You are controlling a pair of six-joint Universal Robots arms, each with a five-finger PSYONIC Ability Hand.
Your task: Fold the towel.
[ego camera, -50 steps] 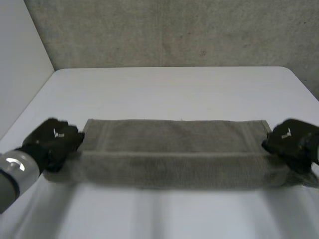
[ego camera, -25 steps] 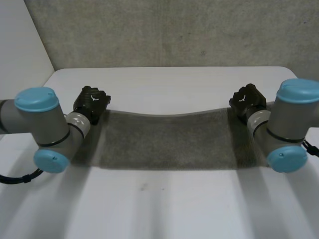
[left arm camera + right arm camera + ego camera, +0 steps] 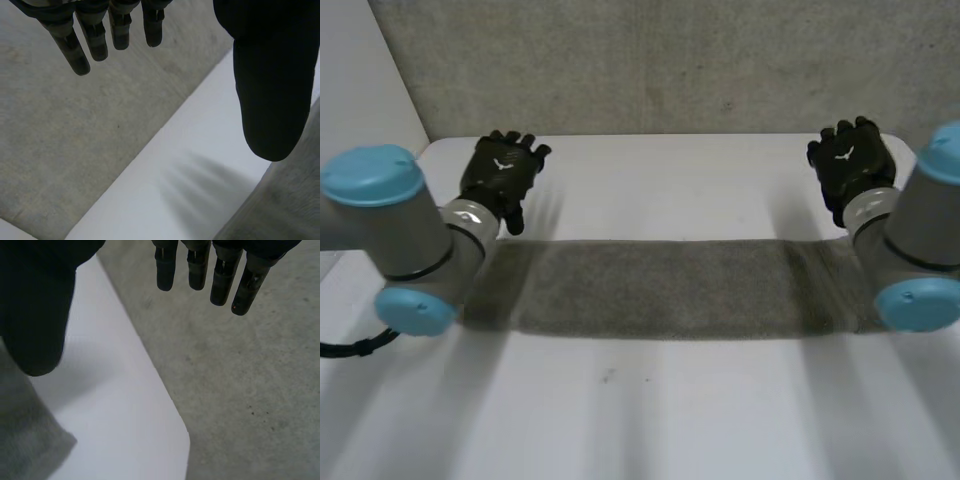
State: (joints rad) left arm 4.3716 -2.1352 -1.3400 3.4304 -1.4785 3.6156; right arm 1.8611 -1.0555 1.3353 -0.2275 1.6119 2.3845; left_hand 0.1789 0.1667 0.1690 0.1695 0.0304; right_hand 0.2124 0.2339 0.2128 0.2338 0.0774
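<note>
left hand [image 3: 503,170] upper left, fingers spread, empty | right hand [image 3: 850,165] upper right, likewise empty | grey towel [image 3: 670,285] mid-frame, a flat strip | next fold, likely: pinch corners squarely, match edges

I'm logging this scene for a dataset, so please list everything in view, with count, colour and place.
towel: one, grey, lying as a long strip across the table from side to side
table: one, white, under the towel
concrete surface: one, grey, beyond the table's far edge
arms: two, grey with light-blue caps; left arm over the towel's left end, right arm over its right end
left robot hand: one, black, open, beyond the towel's far edge near its left end, holding nothing
right robot hand: one, black, open, beyond the far edge near the right end, holding nothing
</note>
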